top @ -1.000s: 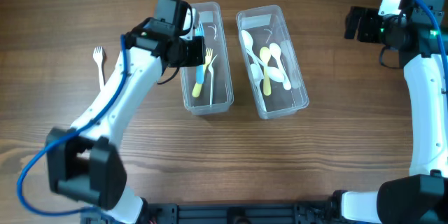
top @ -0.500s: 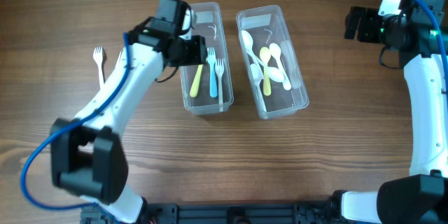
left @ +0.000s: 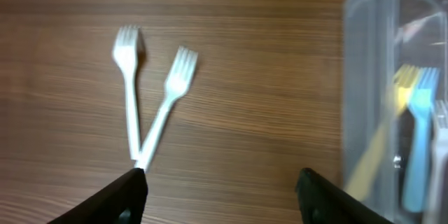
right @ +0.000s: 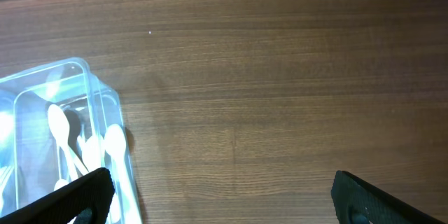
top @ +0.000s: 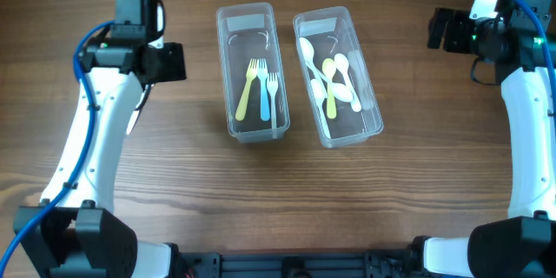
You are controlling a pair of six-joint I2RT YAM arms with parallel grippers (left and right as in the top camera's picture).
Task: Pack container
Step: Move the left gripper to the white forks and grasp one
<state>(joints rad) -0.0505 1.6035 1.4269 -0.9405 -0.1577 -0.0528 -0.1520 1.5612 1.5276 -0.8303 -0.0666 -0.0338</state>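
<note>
Two white forks form V, tines pointing away from left claw.

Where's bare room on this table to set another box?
Free: wooden table between clear plastic spoon container and right arm, and in front of both containers. Crowded: left of clear fork container, two white plastic forks by left claw.

Two robot arms: left arm at nine o'clock, right arm at three. Glossy white links, black boxy joints, a blue cable along each. Matte black fingers on left gripper and right gripper.
</note>
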